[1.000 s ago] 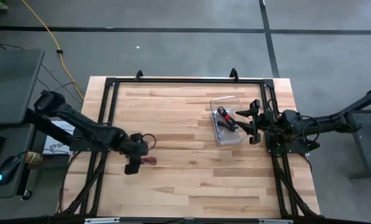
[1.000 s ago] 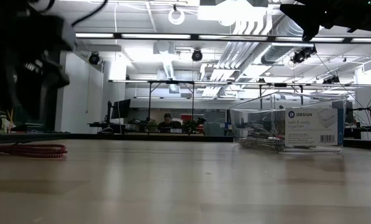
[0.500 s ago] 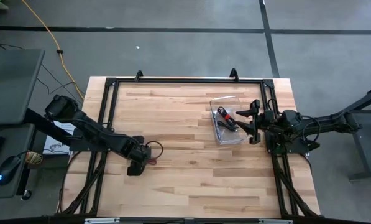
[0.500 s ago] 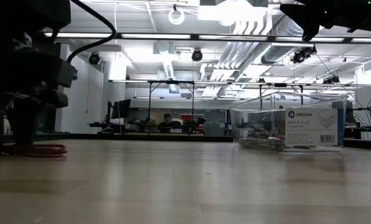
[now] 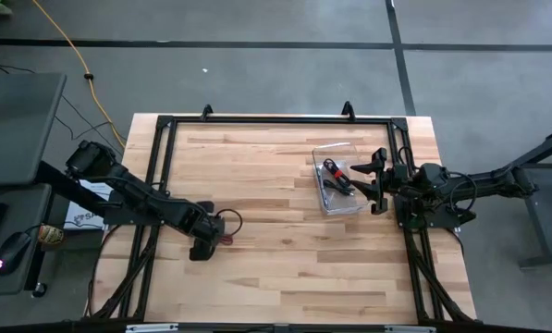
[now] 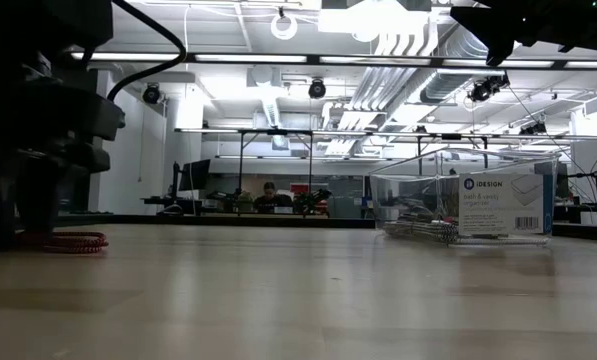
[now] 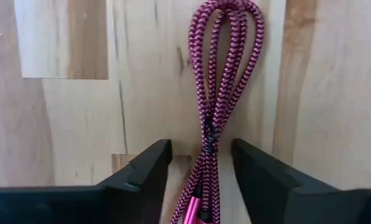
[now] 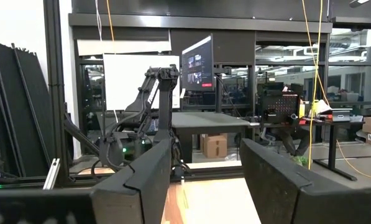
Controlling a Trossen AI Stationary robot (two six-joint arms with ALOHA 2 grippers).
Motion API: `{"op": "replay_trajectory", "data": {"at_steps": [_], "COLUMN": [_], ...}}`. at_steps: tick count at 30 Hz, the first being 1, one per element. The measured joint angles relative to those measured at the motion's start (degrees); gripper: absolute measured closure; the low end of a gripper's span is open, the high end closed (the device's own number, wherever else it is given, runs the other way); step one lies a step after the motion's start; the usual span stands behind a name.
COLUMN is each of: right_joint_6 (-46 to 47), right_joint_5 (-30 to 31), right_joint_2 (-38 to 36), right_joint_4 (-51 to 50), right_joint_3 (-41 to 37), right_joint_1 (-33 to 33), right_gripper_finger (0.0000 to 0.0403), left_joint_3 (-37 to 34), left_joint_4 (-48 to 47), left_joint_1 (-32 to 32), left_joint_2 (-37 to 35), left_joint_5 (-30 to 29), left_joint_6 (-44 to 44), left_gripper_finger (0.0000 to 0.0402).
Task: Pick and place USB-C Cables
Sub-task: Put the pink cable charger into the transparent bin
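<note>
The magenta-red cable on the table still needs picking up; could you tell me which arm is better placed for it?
Left. The left gripper is open and straddles the magenta-red cable; the right gripper waits beside the clear box.

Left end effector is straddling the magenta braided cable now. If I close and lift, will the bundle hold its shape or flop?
Probably flop: the magenta cable is thin braided loops pinched together at one point, lying flat on the table. Gripped at that pinch by the open left end effector, the loops would likely droop. It looks light, and the braid should resist slipping.
</note>
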Motion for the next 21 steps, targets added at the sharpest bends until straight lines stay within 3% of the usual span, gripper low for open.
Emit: {"op": "replay_trajectory", "data": {"at_steps": [9, 21], "right_joint_6": [0.0, 0.0], "right_joint_5": [0.0, 0.0], "right_joint_2": [0.0, 0.0], "right_joint_4": [0.0, -0.1], "right_joint_3": [0.0, 0.0], "right_joint_1": [0.0, 0.0], "right_gripper_finger": [0.0217, 0.0217], "left_joint_3": [0.0, -0.3], "left_joint_4": [-0.6, -0.4], "left_joint_1": [0.1, 0.1], "left_joint_2": [0.0, -1.1], "left_joint_5": [-1.6, -0.9], "left_joint_6": [1.7, 3.1], "left_gripper_finger": [0.039, 0.04]}}
